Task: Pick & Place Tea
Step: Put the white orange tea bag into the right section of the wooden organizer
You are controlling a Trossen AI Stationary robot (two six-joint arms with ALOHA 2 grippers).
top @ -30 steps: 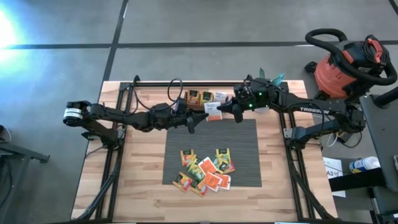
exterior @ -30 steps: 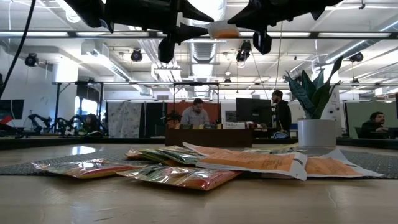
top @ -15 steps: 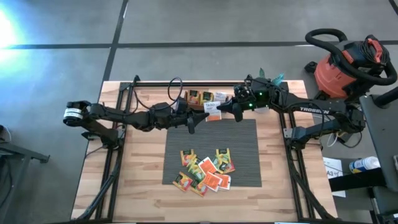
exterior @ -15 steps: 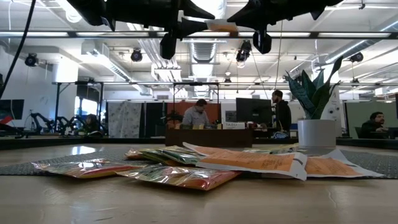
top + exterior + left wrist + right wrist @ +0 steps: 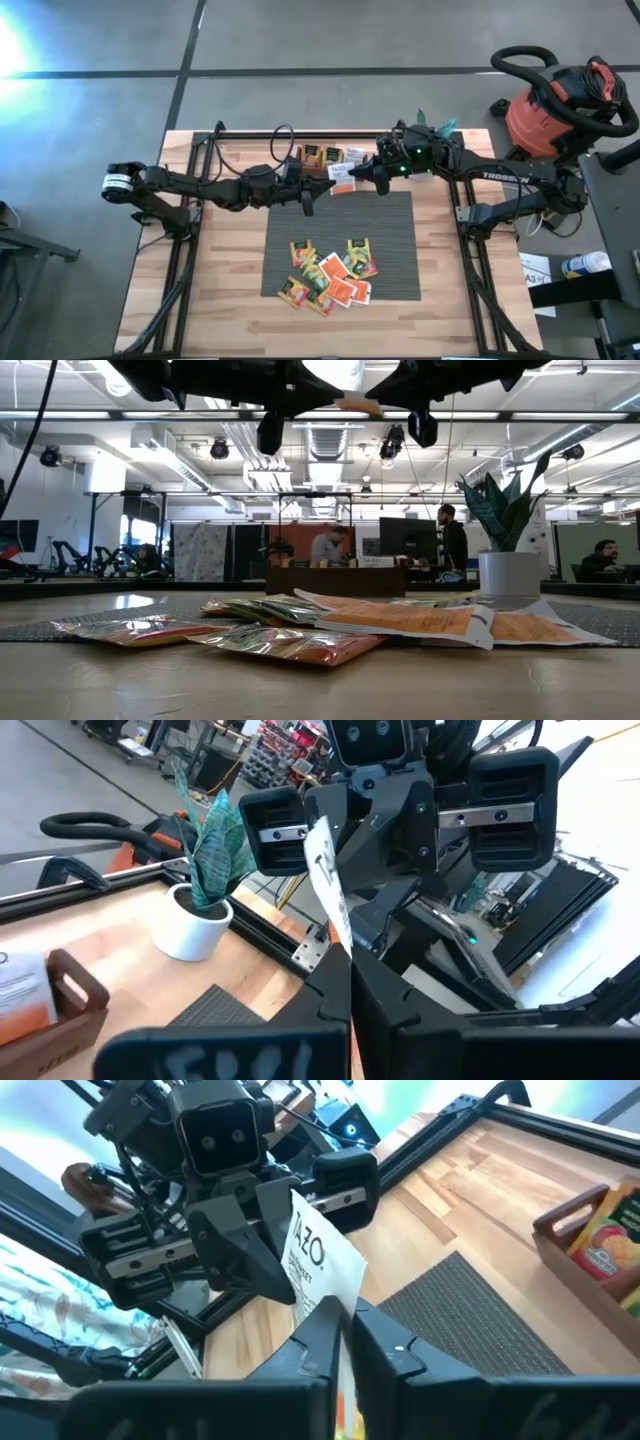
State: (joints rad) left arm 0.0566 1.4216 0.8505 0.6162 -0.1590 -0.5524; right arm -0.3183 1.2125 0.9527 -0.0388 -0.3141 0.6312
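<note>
A white and orange tea sachet (image 5: 342,180) hangs in the air above the far edge of the grey ribbed mat (image 5: 400,250). My left gripper (image 5: 328,184) reaches it from the left and my right gripper (image 5: 357,180) from the right; both are shut on it. Several more orange, yellow and green sachets (image 5: 330,276) lie in a loose pile on the mat's near part. Others stand in the wooden tray (image 5: 322,154) at the far edge. The low view shows the sachet (image 5: 358,403) between the two grippers at the top. My left gripper pinches one edge of the sachet (image 5: 343,945) between its two fingers, coming level from the table's left. The sachet stands on edge, lifted clear of the table. My right gripper pinches the opposite edge of the sachet (image 5: 322,1292) between its two fingers (image 5: 392,1342), coming from the table's right and slanting slightly down. The sachet stands up from its fingers toward the left gripper.
A potted plant in a white pot (image 5: 198,915) stands at the table's far right corner. A red shop vacuum (image 5: 560,100) sits on the floor beyond the right edge. Bare wood lies left and right of the mat. People sit at desks in the room behind (image 5: 330,545).
My left gripper has shut on the sachet that my right gripper holds up. Both arms have stayed in place, and the sachet has stayed in the air between them.
</note>
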